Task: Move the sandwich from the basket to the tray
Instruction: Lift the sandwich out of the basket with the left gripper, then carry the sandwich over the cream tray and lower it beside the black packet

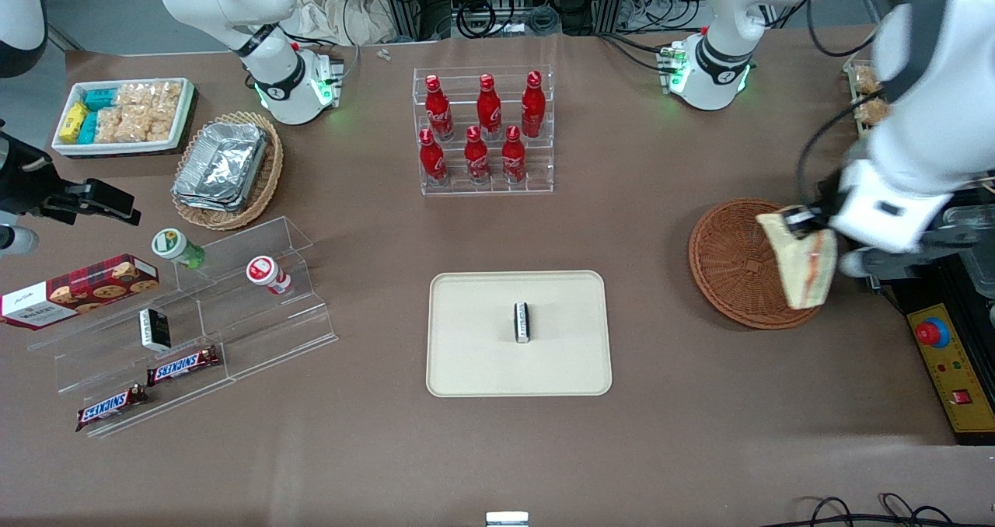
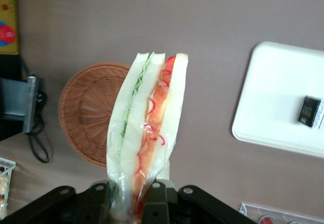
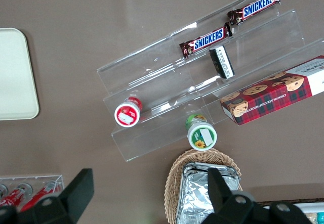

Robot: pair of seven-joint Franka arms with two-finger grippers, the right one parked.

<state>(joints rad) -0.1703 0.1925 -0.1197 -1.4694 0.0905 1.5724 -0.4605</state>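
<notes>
My left gripper (image 1: pixel 801 220) is shut on the sandwich (image 1: pixel 802 263), a wrapped wedge of pale bread with an orange-red filling stripe. It hangs in the air above the reddish-brown wicker basket (image 1: pixel 734 266), over the basket's edge toward the working arm. In the left wrist view the black fingers (image 2: pixel 158 204) pinch the sandwich (image 2: pixel 149 123) at its wrapped end, with the basket (image 2: pixel 88 113) below it showing nothing inside. The cream tray (image 1: pixel 518 333) lies in the table's middle, toward the parked arm from the basket, and a small black-and-white packet (image 1: pixel 522 322) rests on it.
A clear rack of red bottles (image 1: pixel 483 130) stands farther from the front camera than the tray. Toward the parked arm's end are a clear stepped shelf with snack bars (image 1: pixel 183 365), a cookie box (image 1: pixel 78 290), a tan basket of foil trays (image 1: pixel 227 168) and a white snack bin (image 1: pixel 124 115). A control box (image 1: pixel 952 371) sits at the working arm's end.
</notes>
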